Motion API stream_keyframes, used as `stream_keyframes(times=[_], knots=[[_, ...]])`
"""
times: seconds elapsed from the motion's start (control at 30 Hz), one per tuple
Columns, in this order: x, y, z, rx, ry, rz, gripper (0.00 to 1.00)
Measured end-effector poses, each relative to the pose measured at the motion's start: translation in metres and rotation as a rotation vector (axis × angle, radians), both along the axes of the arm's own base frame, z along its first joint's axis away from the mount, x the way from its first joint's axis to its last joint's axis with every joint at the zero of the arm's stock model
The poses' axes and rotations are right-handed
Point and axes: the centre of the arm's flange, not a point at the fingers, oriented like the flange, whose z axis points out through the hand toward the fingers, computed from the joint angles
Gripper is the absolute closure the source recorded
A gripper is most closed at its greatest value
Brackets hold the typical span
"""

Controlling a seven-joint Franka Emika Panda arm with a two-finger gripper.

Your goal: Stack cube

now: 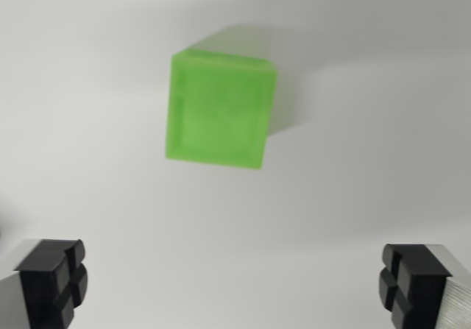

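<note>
Green cube (219, 110) sits on a plain white surface (88, 123), slightly above the centre of the wrist view and a little toward the wrist view's left. Its top face is square with a raised rim around the edge; the face is turned slightly, so the edges do not run parallel to the frame. A strip of one side wall shows along the upper edge. The cube appears soft and slightly blurred, so finer surface detail cannot be read.

A grey shadow falls on the surface to the wrist view's right of the cube, touching its right wall.

The gripper (234, 285) is spread wide. One black finger pad (53, 277) shows at the lower left corner of the wrist view and the other at the lower right corner, each mounted on a grey metal finger. The pads are well apart from each other and well apart from the cube. Nothing is held between them.

The surface between the pads and the cube is bare white. No second cube is visible in this view, so the stacking partner's position cannot be told.
</note>
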Motion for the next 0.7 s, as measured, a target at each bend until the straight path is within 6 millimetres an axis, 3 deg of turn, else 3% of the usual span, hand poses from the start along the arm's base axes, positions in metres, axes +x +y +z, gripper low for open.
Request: stream_keyframes(times=[0.4, 0.7], knots=[[0.016, 0.002, -0.048, 0.0, -0.02, -0.05, 0.0], [0.017, 0.003, -0.084, -0.001, -0.021, -0.054, 0.0]])
